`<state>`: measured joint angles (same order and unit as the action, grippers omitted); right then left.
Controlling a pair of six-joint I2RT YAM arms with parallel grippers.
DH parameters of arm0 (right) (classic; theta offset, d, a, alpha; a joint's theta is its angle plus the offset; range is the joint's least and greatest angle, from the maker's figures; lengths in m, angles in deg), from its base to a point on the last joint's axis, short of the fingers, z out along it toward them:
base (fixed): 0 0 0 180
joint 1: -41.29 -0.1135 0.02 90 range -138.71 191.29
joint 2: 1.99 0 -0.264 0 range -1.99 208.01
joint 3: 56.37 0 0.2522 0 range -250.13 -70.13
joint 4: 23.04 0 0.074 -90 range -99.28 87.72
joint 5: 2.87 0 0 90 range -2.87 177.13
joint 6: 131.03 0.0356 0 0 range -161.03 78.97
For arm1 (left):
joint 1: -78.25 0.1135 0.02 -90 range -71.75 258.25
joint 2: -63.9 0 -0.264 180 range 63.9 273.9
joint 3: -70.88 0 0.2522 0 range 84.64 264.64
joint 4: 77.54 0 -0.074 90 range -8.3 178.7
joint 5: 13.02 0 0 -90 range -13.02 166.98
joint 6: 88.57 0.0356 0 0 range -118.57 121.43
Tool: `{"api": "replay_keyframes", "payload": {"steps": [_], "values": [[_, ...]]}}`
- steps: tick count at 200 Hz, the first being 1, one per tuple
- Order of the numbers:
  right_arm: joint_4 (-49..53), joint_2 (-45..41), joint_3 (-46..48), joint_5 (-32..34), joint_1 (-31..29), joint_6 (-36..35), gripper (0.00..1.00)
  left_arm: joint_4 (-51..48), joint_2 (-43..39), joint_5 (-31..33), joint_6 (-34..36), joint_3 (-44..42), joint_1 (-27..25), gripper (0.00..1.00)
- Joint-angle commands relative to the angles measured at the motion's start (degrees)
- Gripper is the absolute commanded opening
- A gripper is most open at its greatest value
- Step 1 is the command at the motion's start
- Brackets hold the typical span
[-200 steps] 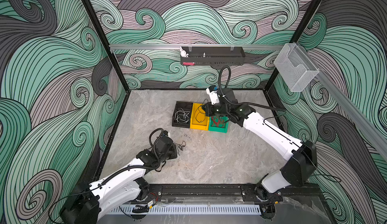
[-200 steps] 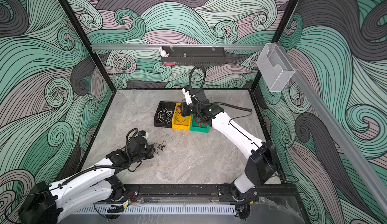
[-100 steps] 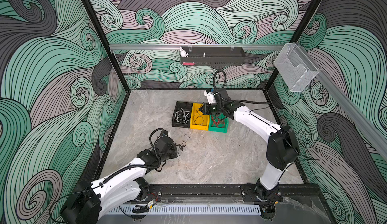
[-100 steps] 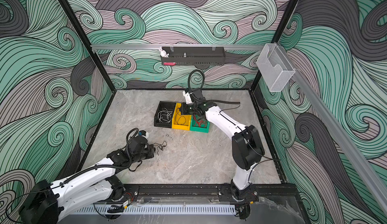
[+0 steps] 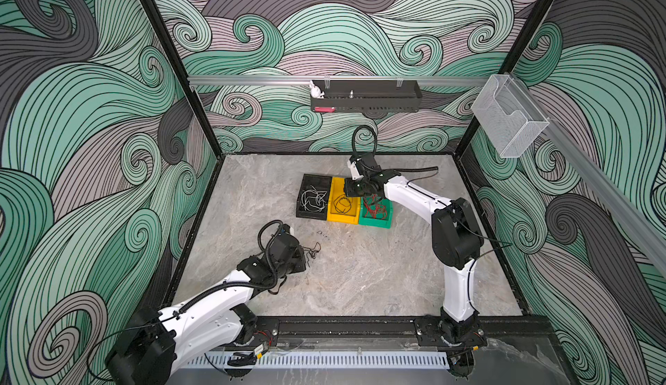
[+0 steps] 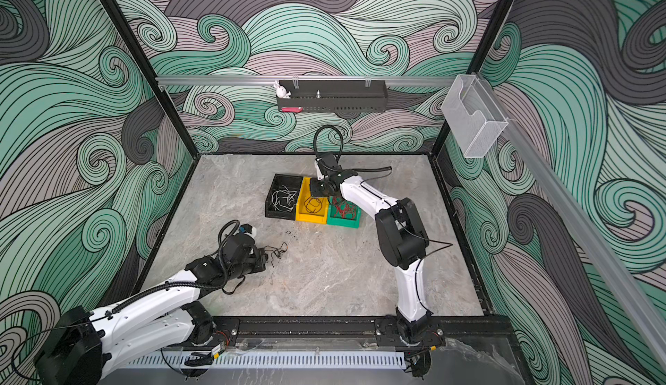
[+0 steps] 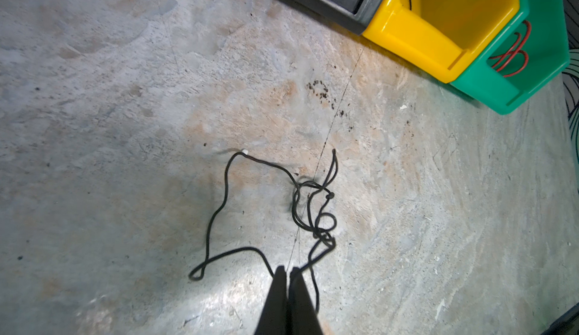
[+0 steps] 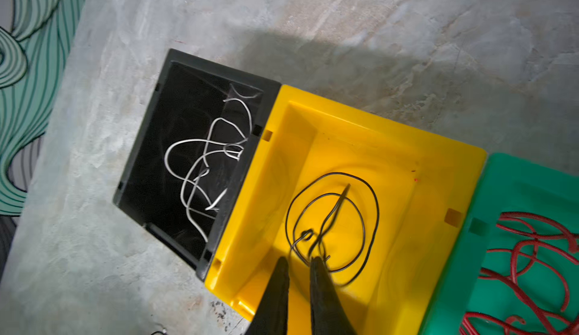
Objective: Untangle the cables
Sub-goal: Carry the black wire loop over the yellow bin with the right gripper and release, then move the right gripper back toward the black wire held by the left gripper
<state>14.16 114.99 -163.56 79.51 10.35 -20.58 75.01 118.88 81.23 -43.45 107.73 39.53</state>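
A tangle of black cables (image 7: pixel 313 211) lies on the stone floor (image 7: pixel 125 98), also seen in both top views (image 5: pixel 313 250) (image 6: pixel 277 251). My left gripper (image 7: pixel 287 269) (image 5: pixel 304 255) is shut, with strands of the tangle running in at its tips. Three bins stand side by side. The black bin (image 8: pixel 219 70) holds white cables (image 8: pixel 200 161), the yellow bin (image 8: pixel 376 123) a looped black cable (image 8: pixel 335 173), the green bin (image 8: pixel 517 173) red cables (image 8: pixel 529 239). My right gripper (image 8: pixel 299 259) (image 5: pixel 351 194) hangs over the yellow bin with its jaws slightly apart and nothing between them.
A black shelf (image 5: pixel 365 96) with a small white figure (image 5: pixel 316 90) hangs on the back wall. A wire-mesh holder (image 5: pixel 508 116) sticks out from the right wall. Dark specks (image 7: pixel 319 89) dot the floor between the tangle and the bins.
My right gripper has opened over the yellow bin, and the black cable now lies loose in it. The right arm's elbow has folded in. The left arm has stayed still.
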Motion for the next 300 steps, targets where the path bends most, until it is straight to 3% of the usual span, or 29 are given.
{"api": "replay_keyframes", "payload": {"steps": [1, 82, 172, 214, 272, 300], "values": [[2.8, -0.5, -1.5, 2.1, 0.2, -1.5, 0.31, 0.2, 0.3, -0.3, -0.7, 1.1, -0.1, 0.06], [1.8, -12.0, 7.1, -0.5, 0.1, -2.0, 0.34, 0.5, -0.3, -1.9, -0.7, 1.5, -0.1, 0.06], [-8.3, -26.0, 31.9, -13.4, -2.6, 4.8, 0.41, 3.2, -5.1, -9.2, -0.2, 3.8, -1.1, 0.03], [-17.7, -26.4, 39.3, -18.0, -6.4, 9.9, 0.46, 1.2, -8.7, -9.3, -0.2, 5.8, -2.4, 0.02], [-26.0, -22.5, 41.1, -21.3, -12.3, 14.1, 0.49, -2.0, -13.4, -8.1, -1.2, 8.3, -2.9, 0.02], [-27.7, -21.6, 41.5, -22.2, -14.0, 15.0, 0.57, -2.3, -14.9, -7.3, -1.6, 8.4, -3.0, 0.02]]}}
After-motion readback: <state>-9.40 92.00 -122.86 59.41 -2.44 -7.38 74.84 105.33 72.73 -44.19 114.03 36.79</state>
